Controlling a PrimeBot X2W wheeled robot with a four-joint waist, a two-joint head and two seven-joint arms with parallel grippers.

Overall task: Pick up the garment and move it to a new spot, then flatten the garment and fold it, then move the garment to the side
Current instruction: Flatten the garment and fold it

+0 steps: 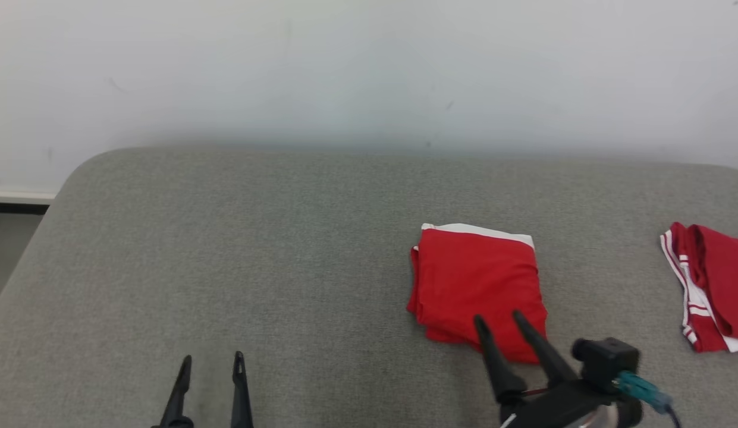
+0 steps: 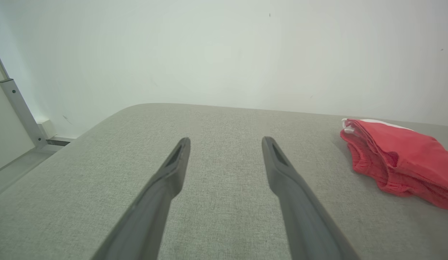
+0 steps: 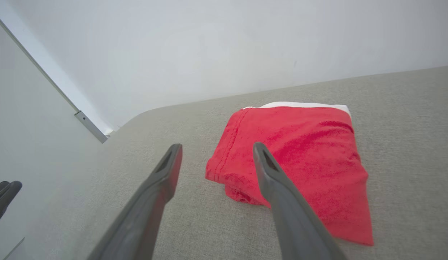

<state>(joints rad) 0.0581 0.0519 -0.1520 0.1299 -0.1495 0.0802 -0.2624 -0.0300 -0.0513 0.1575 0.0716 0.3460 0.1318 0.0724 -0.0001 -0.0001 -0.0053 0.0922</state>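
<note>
The garment [image 1: 479, 285] is red with a white band at its far edge and lies folded into a rough square on the grey surface, right of centre. The same garment [image 3: 299, 162] shows in the right wrist view and at the right edge of the left wrist view [image 2: 400, 159]. My right gripper [image 1: 499, 320] hovers at its near edge, open, nothing between its fingers; in its own view the right gripper [image 3: 214, 153] straddles the garment's near-left corner. Far to the left, my left gripper [image 1: 213, 359] stands open over bare fabric, seen again as the left gripper [image 2: 225, 144].
A second red garment with white stripes [image 1: 710, 285] lies folded at the far right edge. The grey padded surface [image 1: 256, 249] has a rounded far-left corner and meets a white wall [image 1: 369, 71] behind. Floor [image 1: 6, 249] drops off on the left.
</note>
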